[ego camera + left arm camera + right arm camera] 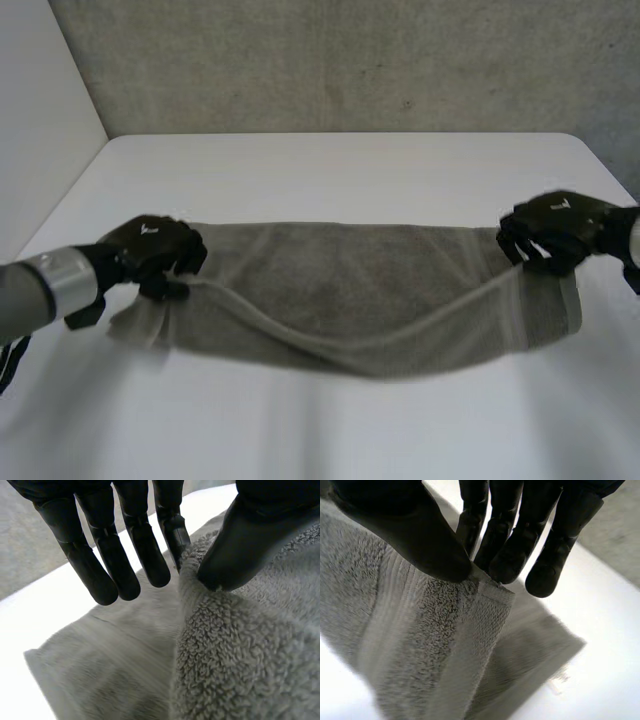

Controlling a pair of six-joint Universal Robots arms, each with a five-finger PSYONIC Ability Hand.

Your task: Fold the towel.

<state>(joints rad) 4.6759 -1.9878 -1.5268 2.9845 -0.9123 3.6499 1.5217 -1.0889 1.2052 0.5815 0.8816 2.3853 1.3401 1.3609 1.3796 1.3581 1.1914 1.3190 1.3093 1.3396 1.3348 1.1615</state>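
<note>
White table (330,170) under a grey wall (350,60), and the left hand (155,250) pinches a towel (370,280) corner between thumb and one finger, the others straight. Towel lies spread between the hands, its lifted edge sagging mid-span. Right hand (555,228) nips its corner at the thumb tip. Thin grips, both: one tug could slip a corner free, and that sag may drag the fold crooked.

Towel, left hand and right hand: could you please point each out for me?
towel (370,285), head view, its middle.
left hand (152,245), head view, its back.
right hand (560,222), head view, its back.
</note>
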